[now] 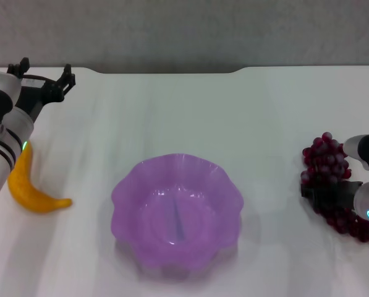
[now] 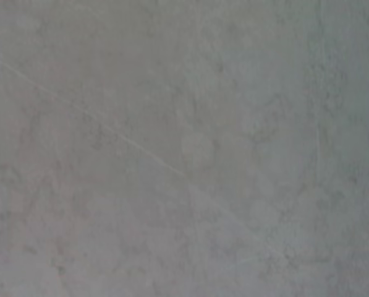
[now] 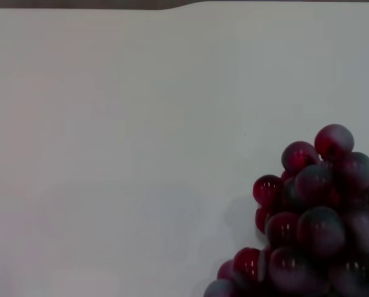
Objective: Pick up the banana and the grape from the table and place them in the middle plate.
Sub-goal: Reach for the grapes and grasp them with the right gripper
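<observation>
The banana (image 1: 33, 190) lies on the white table (image 1: 190, 117) at the left, partly behind my left arm. The purple scalloped plate (image 1: 127, 192) sits at the middle front and is empty. The grape bunch (image 1: 325, 159) lies at the right edge; it also shows in the right wrist view (image 3: 314, 223). My left gripper (image 1: 45, 75) is open and empty, raised at the far left, well beyond the banana. My right gripper (image 1: 326, 195) is low, right at the middle of the grape bunch.
The table's back edge (image 1: 172, 70) meets a grey wall. The left wrist view shows only a plain grey surface (image 2: 184, 148). White tabletop (image 3: 110, 124) fills most of the right wrist view.
</observation>
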Robot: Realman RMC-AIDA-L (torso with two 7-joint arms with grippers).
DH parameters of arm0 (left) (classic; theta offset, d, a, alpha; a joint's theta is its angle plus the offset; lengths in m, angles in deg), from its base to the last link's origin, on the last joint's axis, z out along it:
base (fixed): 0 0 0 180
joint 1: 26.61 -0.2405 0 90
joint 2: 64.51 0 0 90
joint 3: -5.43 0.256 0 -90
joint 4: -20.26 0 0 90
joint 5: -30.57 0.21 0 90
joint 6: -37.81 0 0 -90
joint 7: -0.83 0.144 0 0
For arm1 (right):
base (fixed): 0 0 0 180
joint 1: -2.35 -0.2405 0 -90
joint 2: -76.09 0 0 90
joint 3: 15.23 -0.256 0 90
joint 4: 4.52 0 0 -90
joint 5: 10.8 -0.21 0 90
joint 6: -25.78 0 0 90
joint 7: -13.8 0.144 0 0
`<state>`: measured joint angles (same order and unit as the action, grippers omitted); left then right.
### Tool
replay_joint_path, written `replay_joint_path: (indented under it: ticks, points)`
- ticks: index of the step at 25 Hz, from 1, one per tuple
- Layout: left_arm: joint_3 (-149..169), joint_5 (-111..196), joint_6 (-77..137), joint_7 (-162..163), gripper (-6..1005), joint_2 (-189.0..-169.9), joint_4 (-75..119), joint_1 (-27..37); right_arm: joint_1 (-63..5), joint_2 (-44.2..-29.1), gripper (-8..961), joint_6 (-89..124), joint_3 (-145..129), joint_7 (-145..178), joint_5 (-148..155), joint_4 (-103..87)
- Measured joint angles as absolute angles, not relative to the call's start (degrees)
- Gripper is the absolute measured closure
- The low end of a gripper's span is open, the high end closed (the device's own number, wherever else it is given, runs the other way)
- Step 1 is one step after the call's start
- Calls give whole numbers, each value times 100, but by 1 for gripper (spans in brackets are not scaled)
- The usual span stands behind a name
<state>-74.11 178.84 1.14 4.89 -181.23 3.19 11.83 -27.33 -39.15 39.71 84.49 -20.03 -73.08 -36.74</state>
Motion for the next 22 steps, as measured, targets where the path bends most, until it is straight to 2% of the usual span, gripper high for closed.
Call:
replay_joint_path:
  ticks: [8, 22]
  points:
    - [-7411, 17884, 114, 489, 105, -18126, 305, 1168, -2780, -3921, 325, 3893, 8528, -2078, -7266, -3663]
    - [-7411, 17878, 107, 474, 105, -18135, 303, 1160, -2708, -3939, 464, 3649, 8803, -2282, -7300, -3817]
